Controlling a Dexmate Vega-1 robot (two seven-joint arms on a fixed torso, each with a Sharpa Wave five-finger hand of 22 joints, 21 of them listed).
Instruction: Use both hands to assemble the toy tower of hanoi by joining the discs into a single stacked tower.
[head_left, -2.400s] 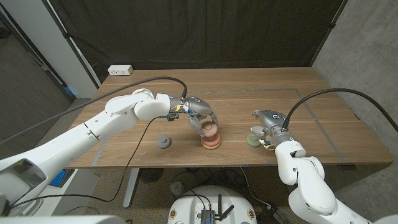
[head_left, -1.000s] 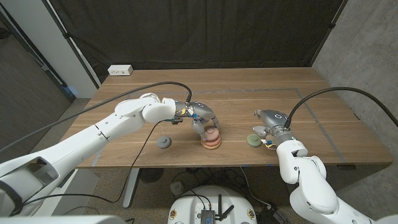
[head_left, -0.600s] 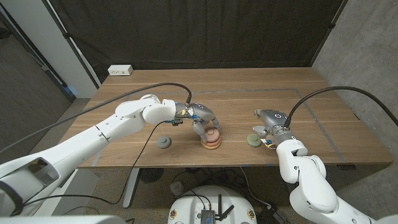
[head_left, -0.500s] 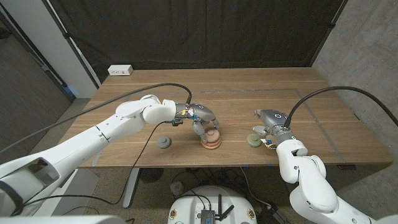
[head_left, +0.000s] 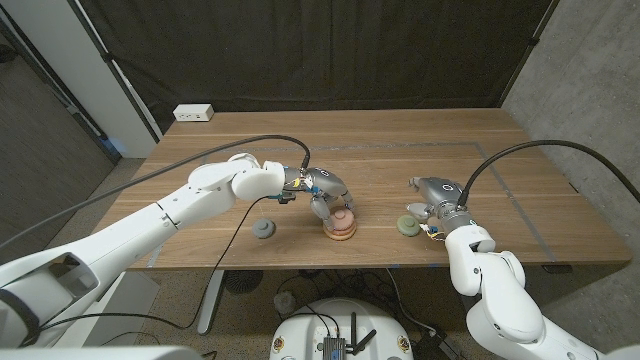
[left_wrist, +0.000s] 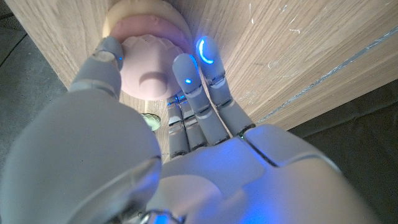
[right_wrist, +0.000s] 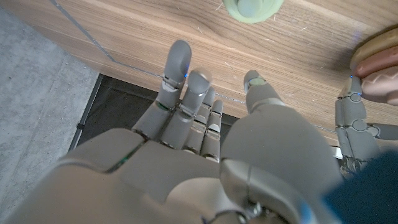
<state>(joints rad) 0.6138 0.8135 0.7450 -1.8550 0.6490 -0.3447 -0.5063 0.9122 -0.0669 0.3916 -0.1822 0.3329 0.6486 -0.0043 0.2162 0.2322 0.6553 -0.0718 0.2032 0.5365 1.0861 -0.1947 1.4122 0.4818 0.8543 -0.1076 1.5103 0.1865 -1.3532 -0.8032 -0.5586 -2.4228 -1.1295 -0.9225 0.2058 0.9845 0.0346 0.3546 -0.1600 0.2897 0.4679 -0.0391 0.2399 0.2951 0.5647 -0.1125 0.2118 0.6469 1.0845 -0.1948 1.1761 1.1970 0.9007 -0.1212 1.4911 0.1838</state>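
Observation:
A short tower (head_left: 340, 228) stands near the table's front middle, a tan disc (left_wrist: 138, 14) at its bottom. The pink disc (head_left: 341, 213) lies on top of it. My left hand (head_left: 324, 190) reaches over the tower and grips the pink disc (left_wrist: 149, 65) between thumb and fingers (left_wrist: 186, 70). A green disc (head_left: 407, 224) lies flat on the wood to the right, and a grey disc (head_left: 264, 229) to the left. My right hand (head_left: 432, 195) is just behind the green disc (right_wrist: 252, 9), fingers (right_wrist: 177, 65) spread and holding nothing.
A white power strip (head_left: 193, 113) lies at the table's (head_left: 420, 150) far left corner. Black cables run from both wrists across the wood. The tower and both loose discs sit close to the front edge. A dark curtain hangs behind the table.
My left hand has lowered the pink disc onto the tower and shifted slightly right. Over the last second it hardly moved. The right hand and loose discs have stayed put.

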